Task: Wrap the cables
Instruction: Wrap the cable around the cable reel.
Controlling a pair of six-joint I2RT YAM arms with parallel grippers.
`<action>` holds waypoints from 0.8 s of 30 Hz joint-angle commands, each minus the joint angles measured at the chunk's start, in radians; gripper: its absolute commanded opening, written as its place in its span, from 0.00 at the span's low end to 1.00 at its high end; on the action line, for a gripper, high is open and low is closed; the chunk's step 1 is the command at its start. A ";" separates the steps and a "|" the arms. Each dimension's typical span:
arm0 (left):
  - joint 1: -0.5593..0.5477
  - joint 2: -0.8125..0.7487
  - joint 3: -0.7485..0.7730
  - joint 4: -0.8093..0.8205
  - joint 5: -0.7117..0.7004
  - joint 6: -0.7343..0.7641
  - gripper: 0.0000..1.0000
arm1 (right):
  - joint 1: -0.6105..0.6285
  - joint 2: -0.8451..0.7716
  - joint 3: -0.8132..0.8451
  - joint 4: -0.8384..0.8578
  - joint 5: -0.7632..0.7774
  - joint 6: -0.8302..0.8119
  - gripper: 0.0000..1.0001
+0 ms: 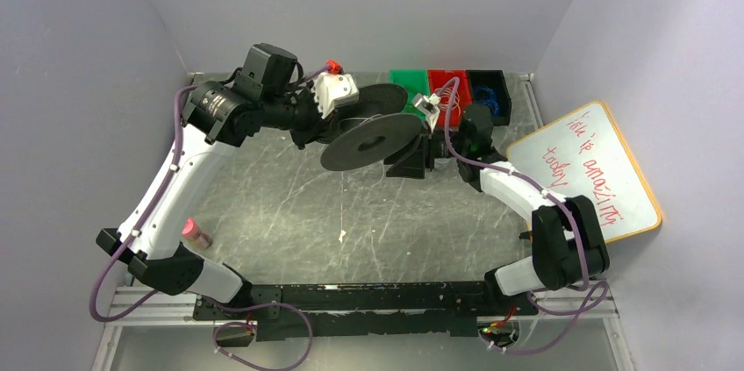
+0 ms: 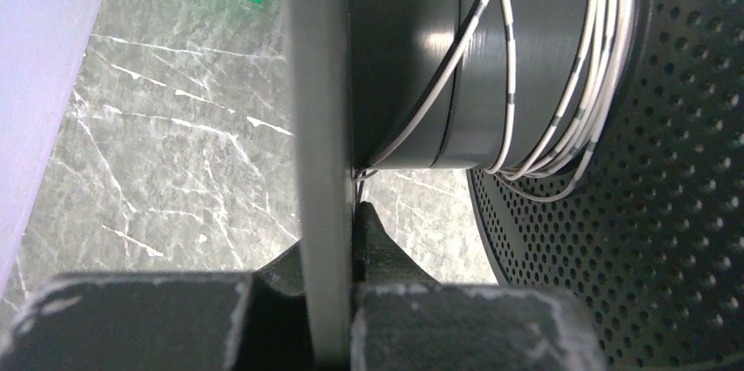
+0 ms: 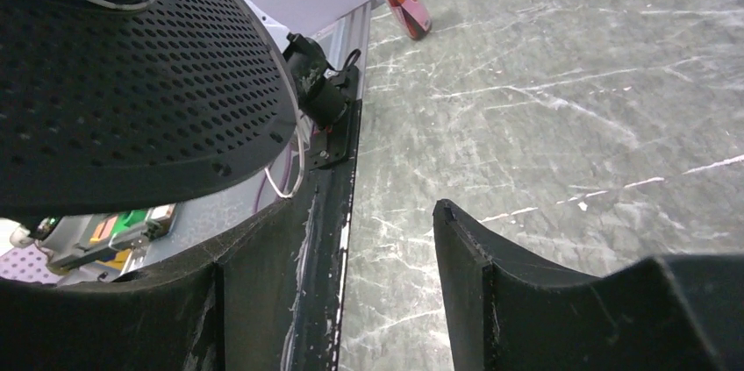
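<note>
Nearest the bases, a pink-capped bottle (image 1: 195,232) stands on the surface (image 1: 281,204), well apart from the work. Further out the spool (image 1: 373,139) is held tilted above the surface, its thin flange (image 2: 320,125) pinched edge-on in the closed jaws of the left gripper (image 2: 329,288). The cables (image 2: 605,55) lie in loose turns on the hub (image 2: 412,55), a few crossing it slantwise (springy stuff, by the look).

The likely trouble is that, with nothing tensioning them, those turns spring off or tangle. The edge-only grip could also let the spool twist.

The right gripper (image 3: 386,257) sits just beside the perforated flange (image 3: 132,82), jaws apart and empty. Both arms reach far forward and bend inward, meeting at the spool just short of the bins (image 1: 452,86) along the far edge.
</note>
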 commanded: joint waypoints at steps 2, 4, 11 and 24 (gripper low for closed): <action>0.004 -0.012 0.046 0.053 0.050 -0.028 0.02 | 0.039 -0.004 0.009 0.112 0.011 0.027 0.63; 0.006 -0.013 0.043 0.053 0.049 -0.028 0.02 | 0.045 -0.004 0.005 0.114 0.018 0.029 0.63; 0.008 -0.015 0.032 0.057 0.050 -0.028 0.02 | 0.066 -0.012 0.001 0.142 0.022 0.051 0.62; 0.014 -0.004 0.041 0.057 0.061 -0.037 0.02 | 0.082 0.001 0.009 0.186 0.029 0.112 0.56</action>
